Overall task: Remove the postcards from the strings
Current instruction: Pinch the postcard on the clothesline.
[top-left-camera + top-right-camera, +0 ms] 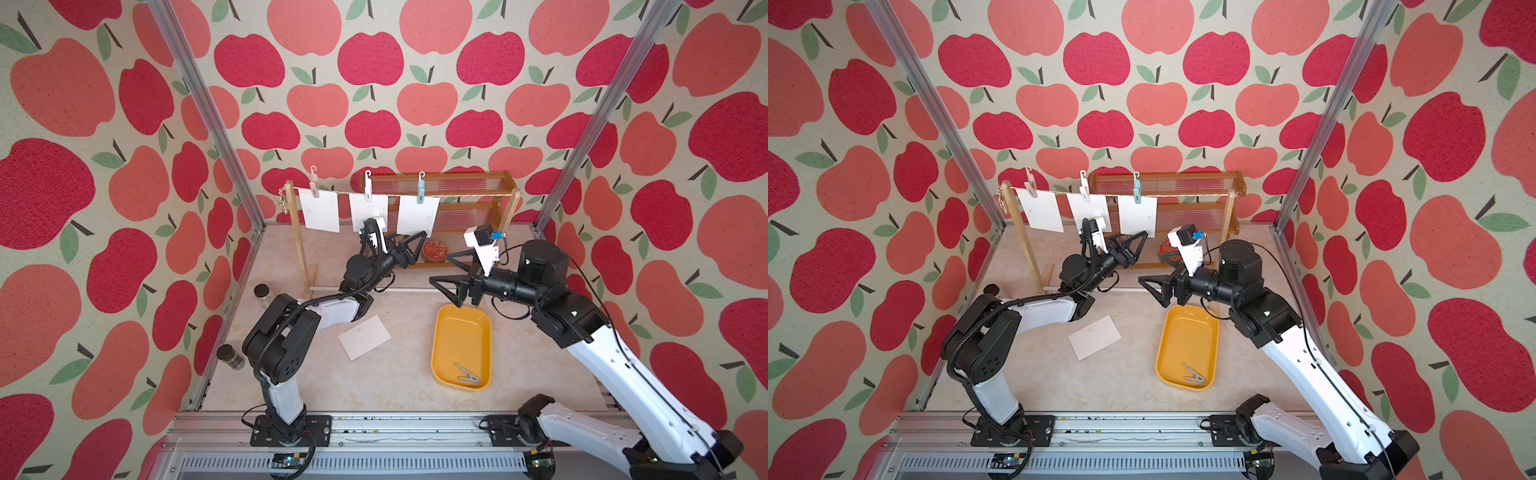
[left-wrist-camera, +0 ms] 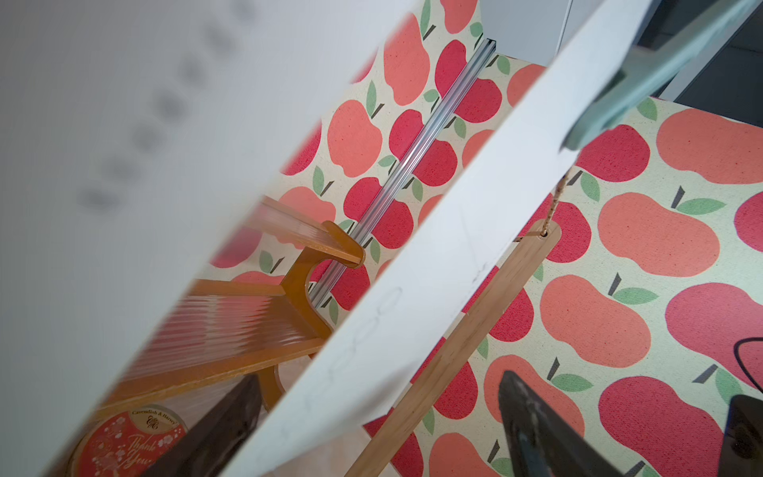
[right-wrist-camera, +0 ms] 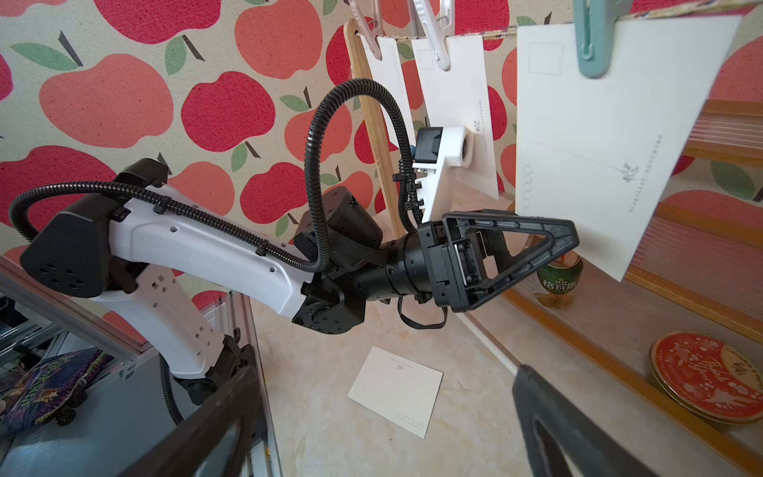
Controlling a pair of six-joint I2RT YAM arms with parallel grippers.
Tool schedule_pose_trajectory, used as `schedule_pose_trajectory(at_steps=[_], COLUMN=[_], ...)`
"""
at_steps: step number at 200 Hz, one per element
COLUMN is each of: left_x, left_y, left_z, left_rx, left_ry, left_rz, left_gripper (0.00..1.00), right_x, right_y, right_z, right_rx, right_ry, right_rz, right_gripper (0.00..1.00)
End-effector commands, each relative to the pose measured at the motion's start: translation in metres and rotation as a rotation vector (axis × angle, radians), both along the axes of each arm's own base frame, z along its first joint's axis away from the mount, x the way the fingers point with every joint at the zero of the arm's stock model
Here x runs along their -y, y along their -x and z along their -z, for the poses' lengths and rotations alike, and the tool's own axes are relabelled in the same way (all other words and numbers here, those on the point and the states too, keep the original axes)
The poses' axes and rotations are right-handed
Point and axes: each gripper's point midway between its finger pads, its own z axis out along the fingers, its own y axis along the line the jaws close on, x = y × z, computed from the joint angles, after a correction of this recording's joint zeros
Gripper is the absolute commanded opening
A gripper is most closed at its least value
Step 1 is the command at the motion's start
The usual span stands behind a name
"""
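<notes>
Three white postcards (image 1: 318, 210) (image 1: 368, 210) (image 1: 417, 214) hang from the string (image 1: 469, 194), held by pink, white and teal pegs. Another postcard (image 1: 365, 336) lies flat on the table. My left gripper (image 1: 417, 245) (image 1: 1138, 243) is open at the bottom edge of the right-hand hanging card. In the left wrist view that card's (image 2: 413, 289) lower corner sits between the spread fingers (image 2: 231, 429), not touching them. My right gripper (image 1: 441, 269) (image 1: 1154, 269) is open and empty above the far end of the yellow tray, with the flat card (image 3: 396, 388) to its left.
The yellow tray (image 1: 434, 353) holds a grey peg (image 1: 467, 374). Behind the rack's wooden upright (image 2: 475, 330) stands a wooden shelf (image 1: 509, 183) with a red tin (image 1: 435, 250) and a green bottle (image 3: 559, 281). Two dark-lidded jars (image 1: 262, 295) (image 1: 230, 356) stand by the left wall.
</notes>
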Motion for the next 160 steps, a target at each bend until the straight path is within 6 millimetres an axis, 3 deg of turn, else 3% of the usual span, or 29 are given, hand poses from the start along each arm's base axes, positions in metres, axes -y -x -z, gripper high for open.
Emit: schedule_pose_trajectory(at_steps=[1, 63, 91, 133, 160], left_x=[0.0, 0.002, 0.002, -0.001, -0.002], left_y=[0.005, 0.02, 0.023, 0.031, 0.035], left_z=[-0.017, -0.024, -0.024, -0.025, -0.026], left_rx=[0.059, 0.049, 0.036, 0.012, -0.018], left_ry=[0.035, 0.037, 0.03, 0.031, 0.019], left_rz=[0.032, 0.084, 0.096, 0.102, 0.111], left_gripper=[0.79, 0.37, 0.26, 0.0, 0.0], right_x=[-0.002, 0.001, 0.002, 0.005, 0.006], right_y=[0.001, -0.008, -0.012, -0.018, -0.022], right_z=[-0.008, -0.002, 0.0, -0.015, -0.03], right_rx=[0.045, 0.048, 0.048, 0.074, 0.088], right_ry=[-0.01, -0.005, -0.008, -0.001, 0.002], right_rz=[-0.019, 0.012, 0.026, 0.049, 0.055], right_gripper=[0.98, 0.98, 0.98, 0.98, 0.97])
